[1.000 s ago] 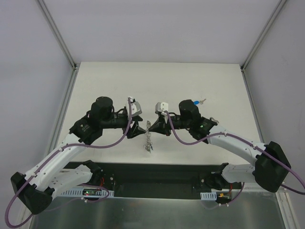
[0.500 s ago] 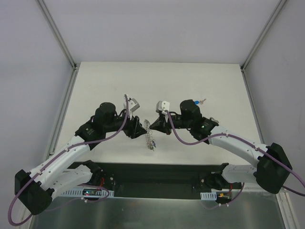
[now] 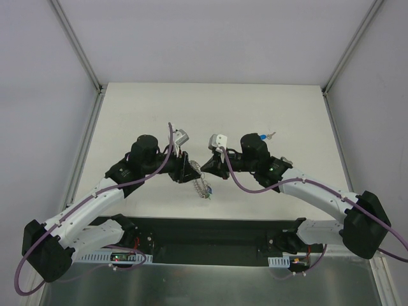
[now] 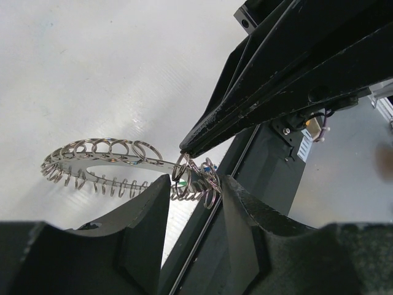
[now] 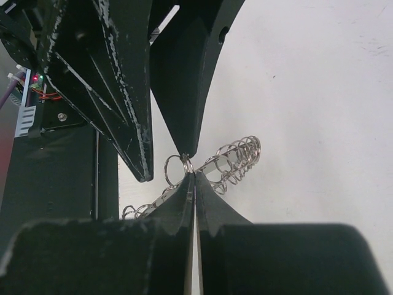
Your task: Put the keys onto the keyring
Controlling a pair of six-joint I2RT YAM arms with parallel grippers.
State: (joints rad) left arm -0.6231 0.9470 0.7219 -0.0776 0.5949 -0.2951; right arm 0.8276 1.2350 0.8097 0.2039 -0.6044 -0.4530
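Observation:
The keyring (image 3: 203,185), a grey metal loop edged with many small wire rings, hangs between the two grippers just above the table's near edge. My right gripper (image 3: 205,168) is shut on its edge, as the right wrist view (image 5: 194,174) shows. My left gripper (image 3: 189,170) is open. In the left wrist view its gripper (image 4: 193,184) straddles a cluster of small rings at one end of the keyring (image 4: 104,161). A trace of blue shows among them. One key with a blue tag (image 3: 264,136) lies on the table behind the right arm.
The black base rail (image 3: 210,231) runs along the table's near edge right below the keyring. Metal frame posts (image 3: 86,60) rise at the table's far corners.
My left gripper has turned and come down a little beside the keyring and the right gripper. The keyring has swung slightly to the right. The right arm has held still.

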